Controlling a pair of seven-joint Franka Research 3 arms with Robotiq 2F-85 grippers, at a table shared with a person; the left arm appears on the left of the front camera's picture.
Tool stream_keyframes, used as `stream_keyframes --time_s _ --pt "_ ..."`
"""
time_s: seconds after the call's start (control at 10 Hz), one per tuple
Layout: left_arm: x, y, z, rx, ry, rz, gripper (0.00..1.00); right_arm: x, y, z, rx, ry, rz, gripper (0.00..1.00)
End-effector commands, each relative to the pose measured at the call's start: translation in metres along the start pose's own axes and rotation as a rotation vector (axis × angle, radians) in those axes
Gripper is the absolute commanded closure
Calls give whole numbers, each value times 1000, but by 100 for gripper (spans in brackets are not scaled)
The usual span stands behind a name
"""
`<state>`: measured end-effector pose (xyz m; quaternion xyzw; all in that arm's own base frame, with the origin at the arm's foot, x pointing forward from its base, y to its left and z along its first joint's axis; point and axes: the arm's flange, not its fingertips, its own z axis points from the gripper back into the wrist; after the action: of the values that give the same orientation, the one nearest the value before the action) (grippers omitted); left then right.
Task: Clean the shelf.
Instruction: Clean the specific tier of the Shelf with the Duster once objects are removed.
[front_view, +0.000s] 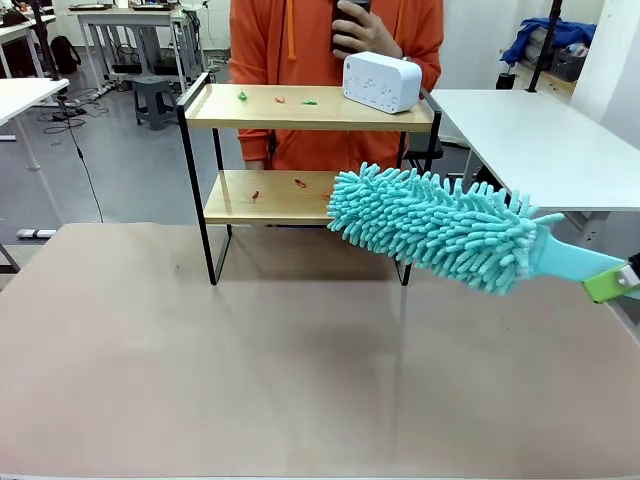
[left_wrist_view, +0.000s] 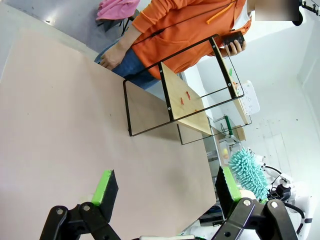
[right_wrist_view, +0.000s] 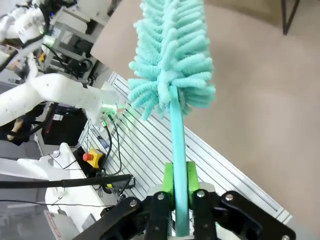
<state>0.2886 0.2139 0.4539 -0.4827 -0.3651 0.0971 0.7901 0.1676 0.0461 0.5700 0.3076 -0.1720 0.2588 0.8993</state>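
The shelf (front_view: 310, 108) stands at the far middle of the table, two light wooden boards in a black frame; in the left wrist view the shelf (left_wrist_view: 187, 100) appears rolled sideways. Small red and green scraps (front_view: 243, 96) lie on both boards. My right gripper (right_wrist_view: 178, 187) is shut on the teal handle of a fluffy teal duster (front_view: 435, 226), whose head hangs in front of the shelf's lower right part, above the table. The duster (right_wrist_view: 170, 60) runs up from the fingers in the right wrist view. My left gripper (left_wrist_view: 165, 187) hovers open over the table with nothing between its fingers.
A white box-shaped device (front_view: 381, 81) rests on the top board's right end. A person in an orange top (front_view: 300, 40) stands behind the shelf holding a dark phone. The brown table surface (front_view: 250, 370) spreads wide in front. White tables stand to both sides.
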Motion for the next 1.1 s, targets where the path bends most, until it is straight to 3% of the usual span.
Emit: stream_keyframes --time_s 0.0,0.1,0.4,0.8,1.0 --pt "-1 -1 -2 -16 -14 -21 0 -8 1 6 8 9 15 100" --pt "-1 -1 -2 -16 -14 -21 0 0 0 0 0 0 0 87" --pt "-1 -1 -2 -16 -14 -21 0 50 -16 -48 -94 2 -33 87" --pt "-1 -1 -2 -16 -14 -21 0 88 -34 -103 -126 -188 -90 87" --pt "-1 -1 -2 -16 -14 -21 0 98 -48 -122 -171 -227 -192 87"
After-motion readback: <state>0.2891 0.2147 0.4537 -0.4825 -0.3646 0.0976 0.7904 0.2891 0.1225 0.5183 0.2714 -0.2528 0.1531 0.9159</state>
